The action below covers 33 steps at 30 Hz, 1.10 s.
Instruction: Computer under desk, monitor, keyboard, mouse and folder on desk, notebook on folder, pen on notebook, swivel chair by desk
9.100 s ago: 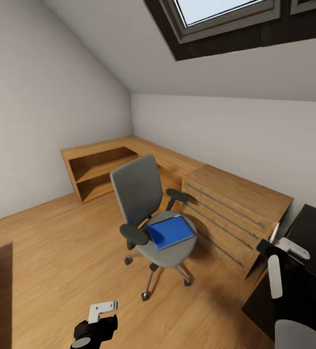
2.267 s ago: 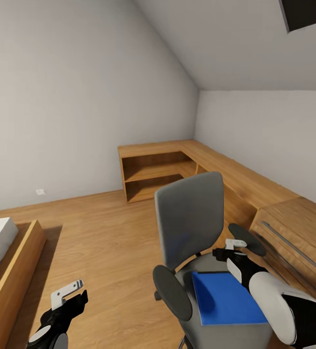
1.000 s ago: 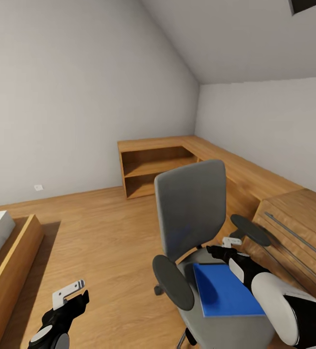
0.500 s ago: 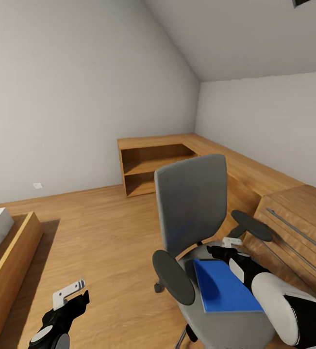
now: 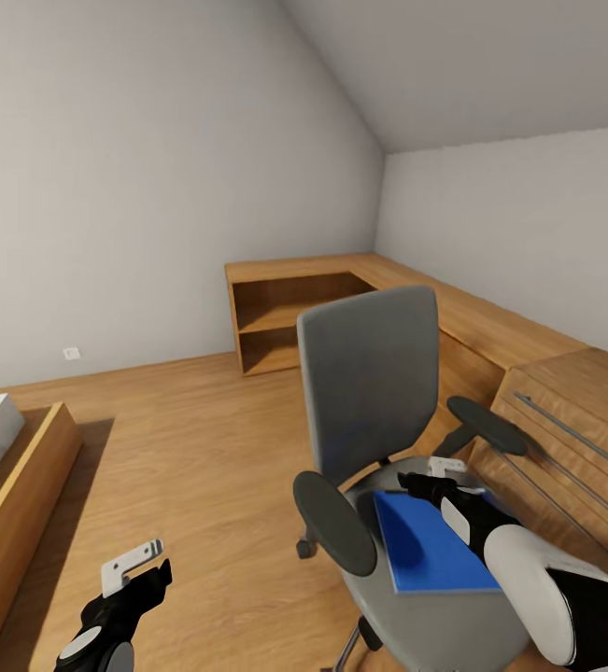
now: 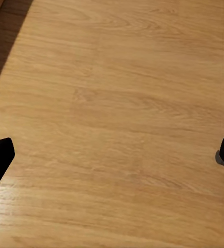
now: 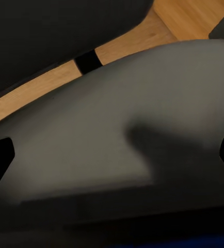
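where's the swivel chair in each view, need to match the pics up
Head view: swivel chair right of centre, blue folder on its seat.
Left wrist view: just a bit of a caster at the right edge; wooden floor.
Right wrist view: its grey seat close up, dark back above.
Shared landmark: the wooden floor.

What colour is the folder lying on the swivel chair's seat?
Bright, plain blue. The folder shows best in the head view, flat on the grey seat of the swivel chair.

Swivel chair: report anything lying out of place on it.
A blue folder lies flat on the swivel chair seat, an odd spot for paperwork. The right gripper hovers at its far edge. Nothing looks spilled or damaged.
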Motion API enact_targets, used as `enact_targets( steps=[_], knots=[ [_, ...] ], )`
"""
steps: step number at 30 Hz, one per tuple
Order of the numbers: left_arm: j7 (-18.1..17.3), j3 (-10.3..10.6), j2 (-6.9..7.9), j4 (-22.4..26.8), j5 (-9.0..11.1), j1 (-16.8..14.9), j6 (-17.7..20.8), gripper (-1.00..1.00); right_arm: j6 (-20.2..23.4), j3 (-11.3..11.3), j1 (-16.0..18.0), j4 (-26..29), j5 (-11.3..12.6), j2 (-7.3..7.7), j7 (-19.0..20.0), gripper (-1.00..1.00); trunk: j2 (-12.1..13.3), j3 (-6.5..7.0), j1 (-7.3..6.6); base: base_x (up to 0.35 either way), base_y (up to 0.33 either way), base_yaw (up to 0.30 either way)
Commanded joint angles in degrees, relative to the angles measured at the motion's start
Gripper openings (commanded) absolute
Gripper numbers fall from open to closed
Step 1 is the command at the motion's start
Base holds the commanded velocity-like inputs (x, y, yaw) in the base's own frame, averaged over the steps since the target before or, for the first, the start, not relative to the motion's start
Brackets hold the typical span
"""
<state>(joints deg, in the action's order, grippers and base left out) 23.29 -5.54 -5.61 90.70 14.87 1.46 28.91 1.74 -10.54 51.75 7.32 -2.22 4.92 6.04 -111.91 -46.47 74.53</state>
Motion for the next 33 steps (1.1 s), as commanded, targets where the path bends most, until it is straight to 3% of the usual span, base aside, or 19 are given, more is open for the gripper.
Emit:
enact_targets(
  steps=[1, 5, 27, 33],
  knots=[
    [0.35, -0.01, -0.02, 0.09, 0.6, -0.02, 0.13, 1.0, 0.18, -0.45, 0.02, 0.06, -0.24, 0.0, 0.28, 1.0, -0.44, -0.22, 0.22, 0.0, 0.0, 0.0],
    [0.35, -0.01, -0.02, 0.09, 0.6, 0.0, 0.1, 1.0, 0.19, -0.45, 0.02, 0.08, -0.24, 0.0, 0.28, 1.0, -2.04, -0.94, 1.1, 0.0, 0.0, 0.0],
    [0.15, -0.08, 0.03, -0.08, 0.6, 0.02, 0.06, 1.0, 2.23, -0.28, 0.02, 0.23, -0.32, -0.06, 0.2, 1.0, -2.04, -0.94, 1.1, 0.0, 0.0, 0.0],
    [0.09, -0.08, 0.07, -0.18, 0.53, 0.03, 0.08, 1.0, 2.37, -0.28, 0.02, 0.24, -0.32, -0.05, 0.2, 1.0, -2.04, -0.94, 1.1, -0.186, 0.0, 0.0]
  ],
)
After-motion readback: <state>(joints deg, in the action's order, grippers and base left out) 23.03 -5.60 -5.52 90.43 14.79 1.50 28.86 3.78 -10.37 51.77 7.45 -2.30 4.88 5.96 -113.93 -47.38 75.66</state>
